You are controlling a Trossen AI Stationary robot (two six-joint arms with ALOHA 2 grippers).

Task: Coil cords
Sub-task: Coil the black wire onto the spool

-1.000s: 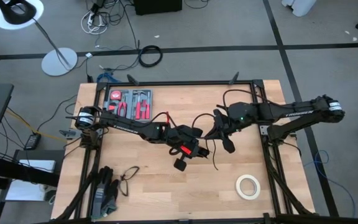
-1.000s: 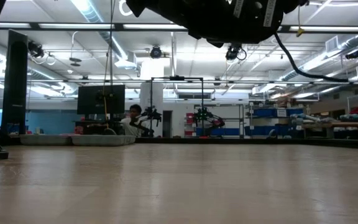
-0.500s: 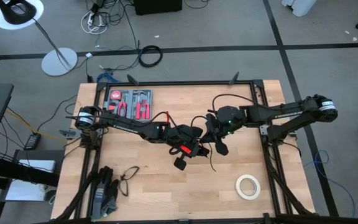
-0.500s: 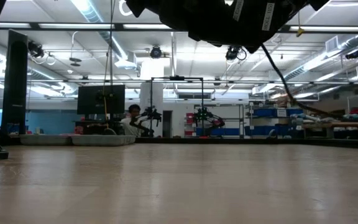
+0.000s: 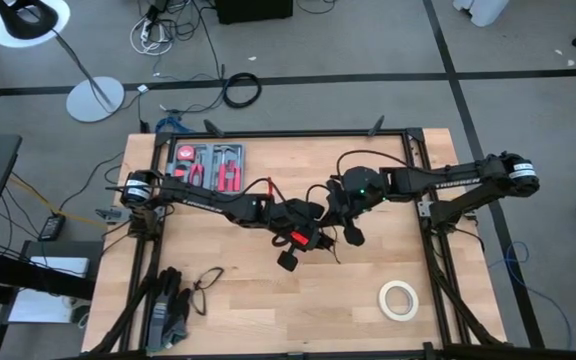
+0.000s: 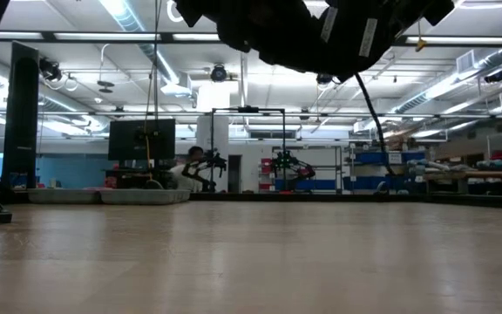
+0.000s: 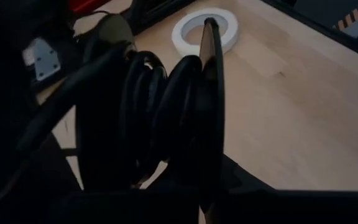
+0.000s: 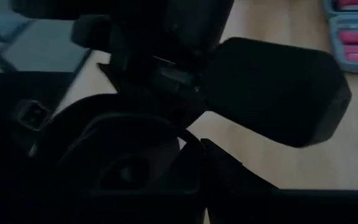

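The cords are one thin black cable. Several of its loops [image 7: 154, 112] sit bunched in my left gripper [image 5: 303, 240], which is shut on them above the table's middle. My right gripper [image 5: 340, 208] is close by on the right, also shut, with a thin strand [image 8: 188, 134] running in at its fingers. A chunky black piece [image 5: 351, 237] hangs just near of it, and the right wrist view shows it as a dark block [image 8: 272, 93]. In the low view both grippers are high above the tabletop, and a loose strand [image 6: 373, 131] trails down. My left gripper pinches the bundle of loops [image 7: 185, 106] between its two fingers; one finger [image 7: 211, 93] lies flat against the outermost loop. The fingers cross the loops, slanting down from the table's left. The bundle is lifted clear of the table. My right gripper is shut on a strand of the cable [image 8: 188, 134], slanting down from the table's right. Its own dark fingers hide the place of contact. The strand is clear of the table, and a loose length hangs below.
A cream tape roll [image 5: 399, 299] lies near the front right corner. A grey case of red tools sits at the far left, and dark gloves [image 5: 171, 315] lie at the near left. Black frame rails [image 5: 423, 170] border the table.
My right gripper has gone toward the table's left and a little down, closing in on my left gripper, and its wrist has rolled somewhat. The chunky piece has come along with it. The loose strand has swung from a shallow slant to hanging steeply.
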